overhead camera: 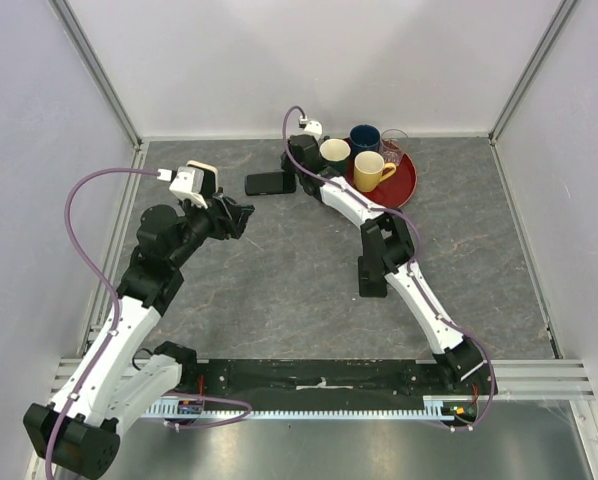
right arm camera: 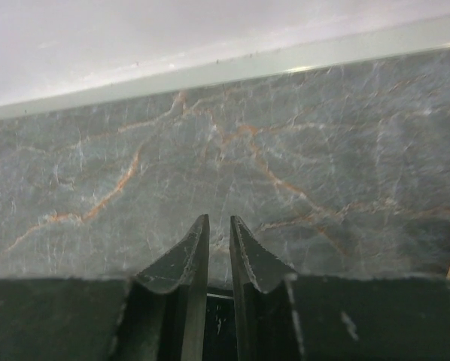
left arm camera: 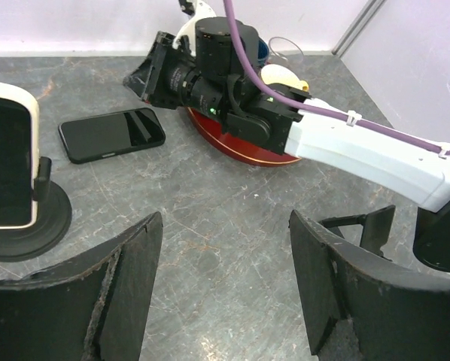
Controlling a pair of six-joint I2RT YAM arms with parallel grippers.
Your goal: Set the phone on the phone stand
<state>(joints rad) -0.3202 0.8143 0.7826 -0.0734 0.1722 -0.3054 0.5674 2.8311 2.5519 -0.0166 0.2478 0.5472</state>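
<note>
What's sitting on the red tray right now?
The red tray holds a yellow mug, a dark green mug with a cream inside, a navy mug and a clear glass. The right arm covers the tray's left edge, so that part is unseen.

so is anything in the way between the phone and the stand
Nothing visible. In the left wrist view only bare table separates the phone and the stand; the red tray sits on the phone's other side.

Grey table (overhead camera: 279,290) (marbled) carries phone (overhead camera: 270,183), stand (left arm camera: 52,218), tray (overhead camera: 404,188)
</note>
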